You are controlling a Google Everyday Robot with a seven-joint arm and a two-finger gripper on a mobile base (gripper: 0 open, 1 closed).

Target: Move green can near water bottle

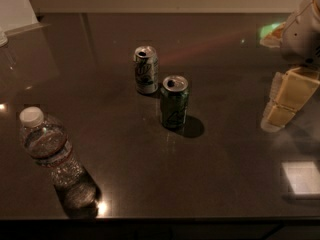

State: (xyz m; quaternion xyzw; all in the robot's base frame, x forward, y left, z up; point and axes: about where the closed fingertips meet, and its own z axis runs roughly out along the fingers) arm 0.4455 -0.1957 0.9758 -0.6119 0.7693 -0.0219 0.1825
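The green can [174, 103] stands upright near the middle of the dark table [215, 184]. It is dark green with pale markings and a silver top. The water bottle [50, 151], clear and ribbed with a white cap, stands at the front left, well apart from the can. My gripper [286, 100] is at the right edge of the view, pale yellow fingers pointing down over the table. It is far to the right of the can and holds nothing that I can see.
A silver-white can with green lettering [146, 70] stands just behind and left of the green can, close to it. The table's front edge runs along the bottom of the view. A bright reflection [303, 177] lies at the front right.
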